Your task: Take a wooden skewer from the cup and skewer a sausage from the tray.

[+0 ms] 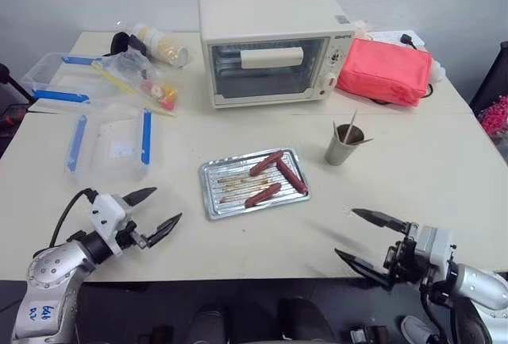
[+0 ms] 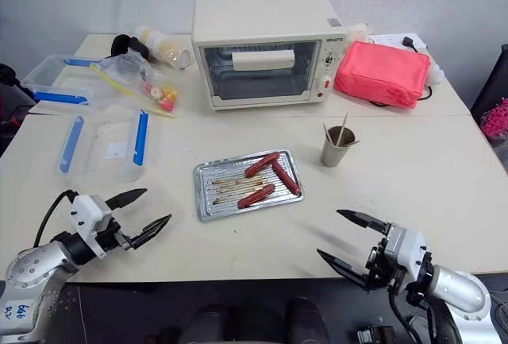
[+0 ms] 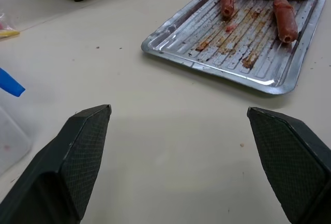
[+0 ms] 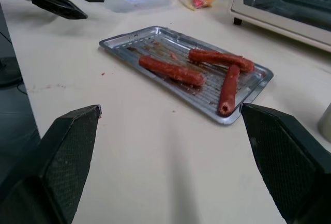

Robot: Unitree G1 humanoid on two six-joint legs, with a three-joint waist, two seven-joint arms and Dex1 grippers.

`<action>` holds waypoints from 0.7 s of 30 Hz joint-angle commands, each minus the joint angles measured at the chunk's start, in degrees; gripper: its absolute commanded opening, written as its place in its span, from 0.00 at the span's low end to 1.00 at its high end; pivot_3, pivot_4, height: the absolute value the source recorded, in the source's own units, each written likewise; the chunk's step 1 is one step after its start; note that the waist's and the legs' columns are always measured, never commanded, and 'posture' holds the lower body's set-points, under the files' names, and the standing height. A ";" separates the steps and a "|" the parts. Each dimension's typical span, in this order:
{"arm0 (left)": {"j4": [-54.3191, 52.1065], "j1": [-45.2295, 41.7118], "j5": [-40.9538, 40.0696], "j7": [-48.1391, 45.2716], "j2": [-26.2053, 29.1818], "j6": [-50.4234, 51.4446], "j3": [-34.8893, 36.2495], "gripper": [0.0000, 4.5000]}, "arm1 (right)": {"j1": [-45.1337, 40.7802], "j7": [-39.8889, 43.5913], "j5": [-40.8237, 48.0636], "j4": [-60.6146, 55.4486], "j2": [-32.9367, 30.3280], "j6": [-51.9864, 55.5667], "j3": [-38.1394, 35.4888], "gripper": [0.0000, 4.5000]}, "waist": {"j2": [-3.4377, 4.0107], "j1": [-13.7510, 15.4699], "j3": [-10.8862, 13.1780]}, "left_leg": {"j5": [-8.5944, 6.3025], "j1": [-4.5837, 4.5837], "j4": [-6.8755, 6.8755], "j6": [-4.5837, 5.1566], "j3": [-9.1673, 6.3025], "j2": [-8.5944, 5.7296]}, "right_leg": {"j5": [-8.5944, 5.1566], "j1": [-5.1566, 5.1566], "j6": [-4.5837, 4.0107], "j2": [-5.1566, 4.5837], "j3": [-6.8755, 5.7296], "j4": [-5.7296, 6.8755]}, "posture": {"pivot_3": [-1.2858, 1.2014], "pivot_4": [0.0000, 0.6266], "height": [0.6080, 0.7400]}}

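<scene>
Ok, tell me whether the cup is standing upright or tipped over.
Upright. The cup stands on its base on the table, open mouth up, with wooden skewers sticking up out of it.

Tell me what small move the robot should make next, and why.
Probably reach the right gripper forward toward the cup, since it is the nearer one. Both grippers are open and hold nothing, the left gripper hovering near the table's front edge. The wooden skewers are in the cup, and three sausages lie unpierced on the tray.
</scene>
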 commanded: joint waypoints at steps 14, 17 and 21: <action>-9.49 -2.92 -21.08 -13.50 8.24 11.87 5.57 0.99 | 2.22 -1.76 3.80 2.12 -7.47 3.67 -16.11 1.00 | 0.04 0.26 0.03 | 0.02 -0.04 0.01 0.05 -0.09 -0.06 | -0.01 0.08 -0.01 -0.08 -0.07 -0.06 | 0.52 0.24 1.00; -8.97 -6.66 -20.62 -14.06 8.58 13.03 2.81 0.99 | 4.43 -0.12 2.77 7.69 -8.52 1.56 -21.20 1.00 | 0.05 0.25 0.03 | 0.02 -0.04 -0.02 0.05 -0.08 -0.06 | -0.01 0.09 -0.01 -0.03 -0.08 -0.10 | 0.52 0.24 1.00; -7.98 -8.98 -21.37 -17.66 10.13 16.82 -1.08 0.99 | 2.58 1.36 2.72 11.52 -12.02 2.51 -22.97 1.00 | 0.10 -0.16 0.02 | 0.04 -0.01 0.01 0.08 0.02 -0.10 | 0.00 0.10 0.00 0.00 -0.02 -0.04 | 0.52 0.24 1.00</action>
